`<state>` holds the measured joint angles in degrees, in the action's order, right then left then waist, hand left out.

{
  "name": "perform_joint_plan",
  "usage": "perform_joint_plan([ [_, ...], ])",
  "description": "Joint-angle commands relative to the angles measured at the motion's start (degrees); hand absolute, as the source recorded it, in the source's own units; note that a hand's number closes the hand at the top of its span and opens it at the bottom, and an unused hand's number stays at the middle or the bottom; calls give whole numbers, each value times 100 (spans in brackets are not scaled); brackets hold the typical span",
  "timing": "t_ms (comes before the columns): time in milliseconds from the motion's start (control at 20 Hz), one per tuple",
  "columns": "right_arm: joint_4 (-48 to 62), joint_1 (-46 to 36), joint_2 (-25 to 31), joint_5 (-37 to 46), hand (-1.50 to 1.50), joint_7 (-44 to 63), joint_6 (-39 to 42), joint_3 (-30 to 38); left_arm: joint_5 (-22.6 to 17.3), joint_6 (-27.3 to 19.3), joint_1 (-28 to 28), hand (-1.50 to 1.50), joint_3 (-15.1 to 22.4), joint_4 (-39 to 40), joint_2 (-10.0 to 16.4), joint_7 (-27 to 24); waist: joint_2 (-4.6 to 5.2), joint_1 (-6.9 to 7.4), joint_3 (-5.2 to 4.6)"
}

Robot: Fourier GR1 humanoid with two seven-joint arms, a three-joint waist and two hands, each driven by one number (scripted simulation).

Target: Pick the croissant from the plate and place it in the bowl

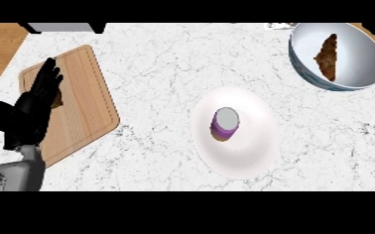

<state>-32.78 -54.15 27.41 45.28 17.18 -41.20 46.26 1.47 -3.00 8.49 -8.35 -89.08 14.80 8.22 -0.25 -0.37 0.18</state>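
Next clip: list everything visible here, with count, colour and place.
counter: one, white marble with grey veins, fills most of the view
cutting board: one, light wood, at the left on the counter
plate: one, white, near the middle of the counter
container: one, purple with a grey top, on the plate
bowl: one, pale grey-blue, upper right corner
croissant: one, brown, inside the bowl
grey object: one, cut off at the top left edge; cannot tell what it is
left hand: one, black, open, fingers up, resting over the cutting board's left side
right hand: not in view
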Motion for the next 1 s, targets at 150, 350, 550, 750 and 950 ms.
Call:
perform_joint_plan([
  [150, -1924, 1167, -551, -1292, -150, -492, 608, 387, -108, 68, 68, 0, -212, 59, 153, 177, -75, -221, -26],
  [350, -3270, 2388, -1135, -1651, -150, -434, 1233, 338, -84, 80, -231, 0, -194, -234, 141, 142, -96, -247, -29],
  [550, -4836, 3243, -1404, -2293, -150, -242, 1997, 438, -21, 23, -479, 0, -194, -327, 84, 68, -97, -245, -28],
  [750, -6468, 4151, -1968, -2816, -150, 2, 2536, 399, -10, 32, -115, 0, -205, 42, 59, -104, -35, -211, -29],
  [950, -7664, 4814, -2311, -3310, -150, 110, 2726, 426, 75, -5, -184, 0, 35, -297, -128, 146, -7, -64, -20],
])
